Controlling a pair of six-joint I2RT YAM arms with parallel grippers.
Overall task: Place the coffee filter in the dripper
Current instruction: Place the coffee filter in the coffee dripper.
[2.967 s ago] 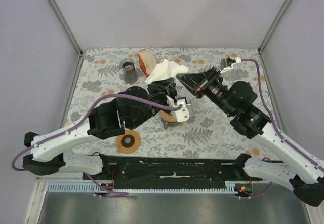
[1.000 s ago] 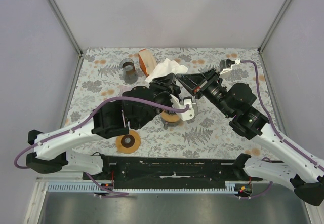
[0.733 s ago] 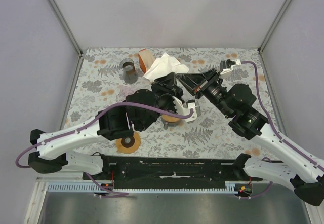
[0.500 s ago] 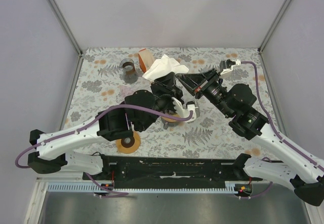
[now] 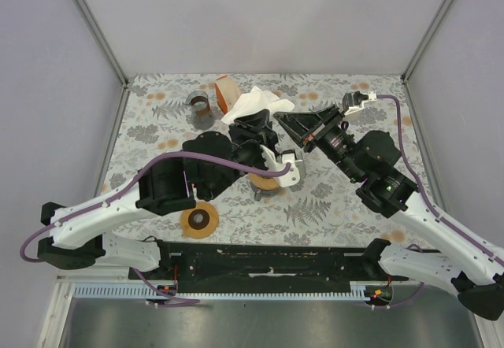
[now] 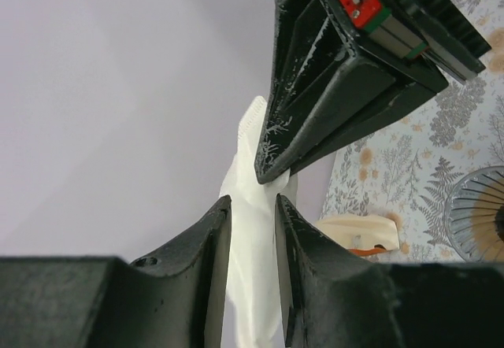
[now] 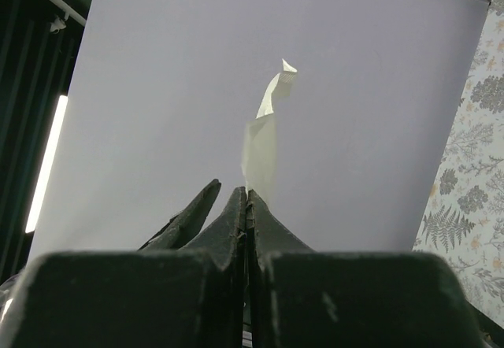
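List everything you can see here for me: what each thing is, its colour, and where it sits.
coffee filter: one, white, held up over the far middle of the table
dripper: one, orange, mid-table, mostly hidden under the left arm
cup: one, dark grey, far left
orange-brown object: one, just right of the cup; cannot tell what it is
disc: one, brown with a dark centre, near left
table: one, grey floral top
left arm: one, black and white; jaws apart, either side of the filter
right arm: one, black and white; jaws shut on the filter
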